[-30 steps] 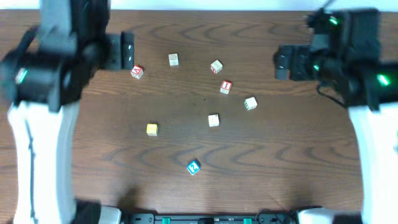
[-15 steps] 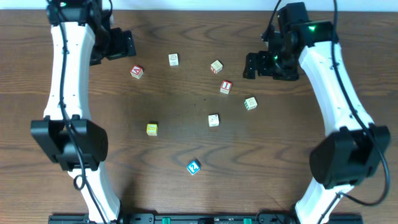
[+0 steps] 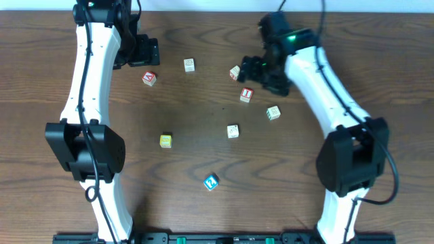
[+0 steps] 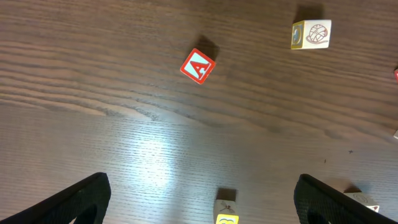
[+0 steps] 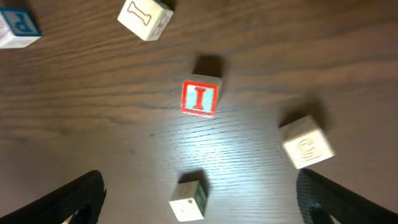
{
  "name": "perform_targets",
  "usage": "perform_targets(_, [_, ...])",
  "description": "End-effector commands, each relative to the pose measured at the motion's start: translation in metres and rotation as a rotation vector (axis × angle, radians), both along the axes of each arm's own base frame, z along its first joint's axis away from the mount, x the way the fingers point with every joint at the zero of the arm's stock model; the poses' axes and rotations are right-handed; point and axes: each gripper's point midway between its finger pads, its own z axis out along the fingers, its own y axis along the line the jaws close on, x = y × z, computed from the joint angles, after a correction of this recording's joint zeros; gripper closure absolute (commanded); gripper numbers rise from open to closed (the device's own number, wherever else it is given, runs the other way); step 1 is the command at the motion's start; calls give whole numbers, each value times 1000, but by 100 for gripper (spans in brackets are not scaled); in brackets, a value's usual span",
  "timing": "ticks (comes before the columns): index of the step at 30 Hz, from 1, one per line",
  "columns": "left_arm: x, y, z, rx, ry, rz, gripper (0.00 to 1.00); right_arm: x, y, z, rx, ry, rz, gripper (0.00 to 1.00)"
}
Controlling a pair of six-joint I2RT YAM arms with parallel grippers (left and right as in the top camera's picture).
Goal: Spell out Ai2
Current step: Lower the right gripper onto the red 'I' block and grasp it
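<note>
My left jaws stand spread wide above the desk (image 3: 271, 190), gripping nothing and touching nothing. In the left wrist view the two dark fingertips (image 4: 81, 198) sit at the bottom corners with a yellow-faced cube on the wood between them. The red-and-white "A" cube (image 4: 198, 66) lies ahead of that gap, turned corner-on and well apart from either tip (seen from overhead, it is near my left jaws at the far left of the spread). A cream cube with a round mark (image 4: 311, 34) lies off to its right. The yellow cube (image 4: 226, 214) just shows at the bottom edge.

My right jaws are equally wide apart and empty, with the fingertips (image 5: 68, 198) low in the corners of the right wrist view. The red-and-white "I" cube (image 5: 200, 98) lies flat on the wood ahead of the gap, roughly centred, and nothing touches it. Three others lie around it, each apart from it: a cream cube with a faint letter (image 5: 145, 15), a pale cube (image 5: 306, 144) and a green-sided cube (image 5: 189, 199).

The blue "2" cube (image 3: 211, 181) lies alone toward the desk's near edge, well apart from both jaws and from the other two letters.
</note>
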Motion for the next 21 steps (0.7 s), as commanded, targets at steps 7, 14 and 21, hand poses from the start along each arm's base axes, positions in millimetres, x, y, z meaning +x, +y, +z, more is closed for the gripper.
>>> perform_targets(7, [-7, 5, 0, 18, 32, -7, 5, 10, 1, -37, -99, 16, -120, 1])
perform_targets(14, [-10, 6, 0, 20, 41, -5, 5, 24, 4, -76, -113, 26, -92, 3])
perform_targets(21, [-10, 7, -1, 19, 43, -3, 5, 22, 4, -94, -126, 56, -79, 20])
